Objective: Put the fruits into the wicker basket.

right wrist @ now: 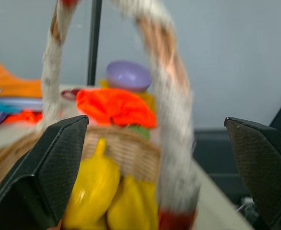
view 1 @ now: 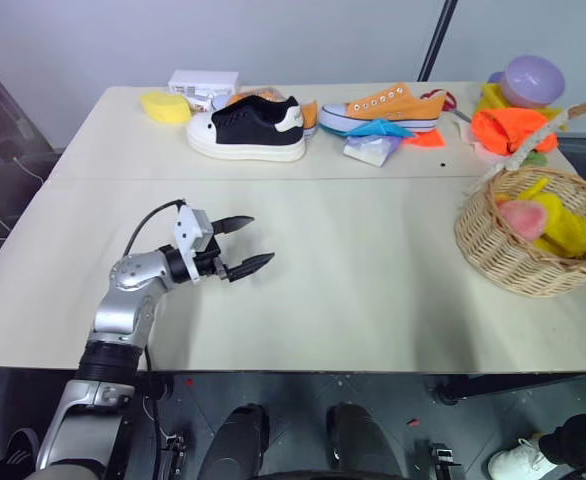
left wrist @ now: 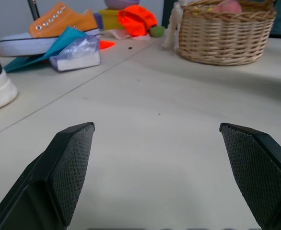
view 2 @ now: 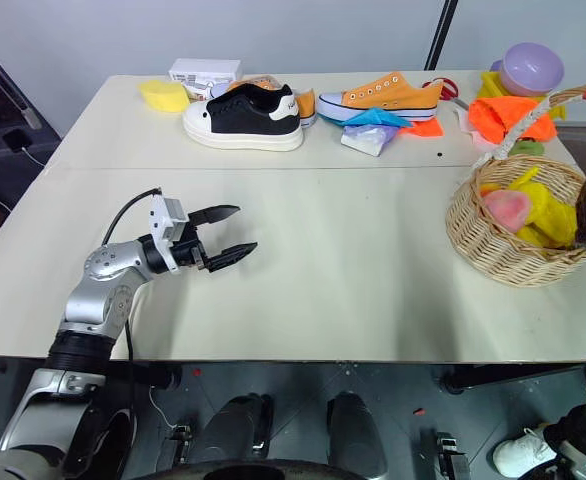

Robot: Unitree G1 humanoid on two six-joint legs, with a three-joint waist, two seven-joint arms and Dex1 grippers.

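A: The wicker basket (view 1: 518, 255) sits at the table's right edge, the peach (view 1: 518, 218) already inside.

B: Both grippers are spread and empty; the left gripper (view 1: 241, 245) hovers over bare tabletop, probably idle.

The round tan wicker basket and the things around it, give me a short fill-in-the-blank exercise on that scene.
1. The pale pink peach lies inside the round tan wicker ____.
2. The black and white sneaker stands beside an ____ sneaker.
3. The left gripper hovers over the table with its black fingers ____.
4. Beyond the basket, past the orange cloth heap, sits a ____ bowl.

Missing words: basket; orange; open; purple
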